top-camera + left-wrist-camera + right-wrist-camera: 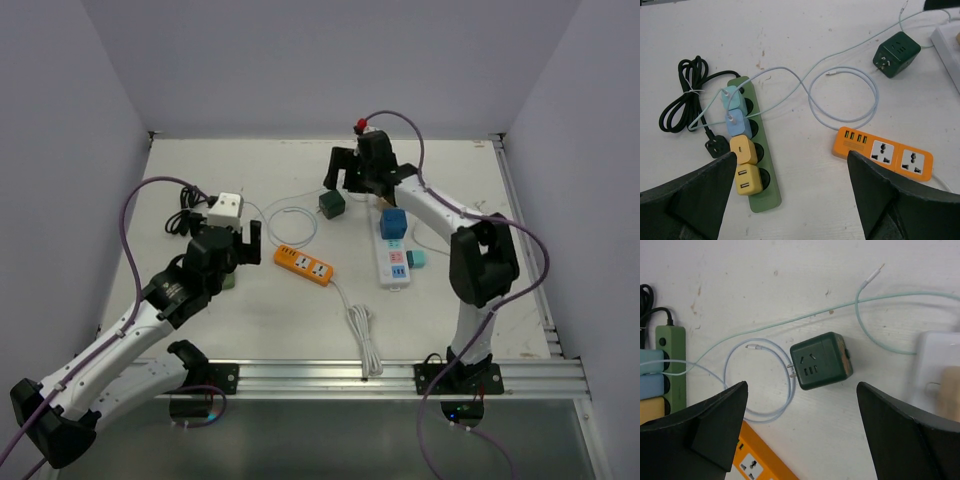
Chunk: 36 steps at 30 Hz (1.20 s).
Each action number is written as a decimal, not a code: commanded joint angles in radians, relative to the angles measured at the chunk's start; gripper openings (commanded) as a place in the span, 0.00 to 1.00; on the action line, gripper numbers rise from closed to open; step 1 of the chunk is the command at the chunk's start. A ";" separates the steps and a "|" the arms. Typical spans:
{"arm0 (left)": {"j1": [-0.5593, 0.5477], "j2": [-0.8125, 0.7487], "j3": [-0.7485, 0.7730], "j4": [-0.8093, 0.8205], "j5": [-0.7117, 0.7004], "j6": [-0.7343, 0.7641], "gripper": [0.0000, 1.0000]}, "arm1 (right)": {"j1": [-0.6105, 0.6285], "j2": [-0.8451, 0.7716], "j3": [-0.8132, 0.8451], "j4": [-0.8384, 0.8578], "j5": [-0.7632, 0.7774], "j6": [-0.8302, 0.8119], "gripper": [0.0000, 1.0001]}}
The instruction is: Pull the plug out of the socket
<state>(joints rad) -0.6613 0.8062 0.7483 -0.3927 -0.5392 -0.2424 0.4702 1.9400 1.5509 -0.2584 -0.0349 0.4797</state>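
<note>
The orange power strip (304, 265) lies near the middle of the worktop (200, 170), and the rest is placed from it as the top camera sees it.

To its left lies the green power strip (771, 197) with four plugs seated in a row: a mint plug (730, 97), a blue plug (735, 122), a first yellow plug (743, 149) and a second yellow plug (747, 180). Thin pale cables run from the mint and blue plugs toward the orange strip, and one forms a cable loop (877, 97) just beyond it. The left gripper (791, 156) hangs over the gap between the green and orange strips, its jaws spread wide and holding nothing (the yellow plugs sit just beside its left finger (695, 195) in the wrist view). A tied black cord bundle (680, 97) lies on the green strip's far side from the orange one.

Beyond the orange strip, the right gripper (801, 385) hovers above a dark green cube adapter (822, 367), which lies loose on the worktop with its prongs toward the cable loop. Its jaws are also wide apart and empty.

To the right of the orange strip lies a white power strip (385, 262) with a tan cube adapter on its far end and a blue one nearer its middle. A teal plug (417, 259) lies at its right edge, and whether the two touch cannot be told.
</note>
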 commanded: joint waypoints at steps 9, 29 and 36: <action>0.009 -0.002 0.010 0.003 0.090 0.017 0.97 | -0.129 -0.622 -0.443 -0.056 0.182 -0.150 0.96; -0.248 0.568 0.130 0.497 0.331 -0.164 0.90 | -0.630 -0.764 -1.149 0.439 -0.335 0.278 0.82; -0.307 0.804 0.262 0.551 0.338 -0.161 0.90 | -0.628 -0.708 -1.129 0.426 -0.367 0.171 0.82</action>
<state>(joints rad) -0.9455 1.5517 0.9314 0.0521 -0.2188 -0.3866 -0.1574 1.2400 0.4057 0.1257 -0.3546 0.7036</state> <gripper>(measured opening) 0.899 0.808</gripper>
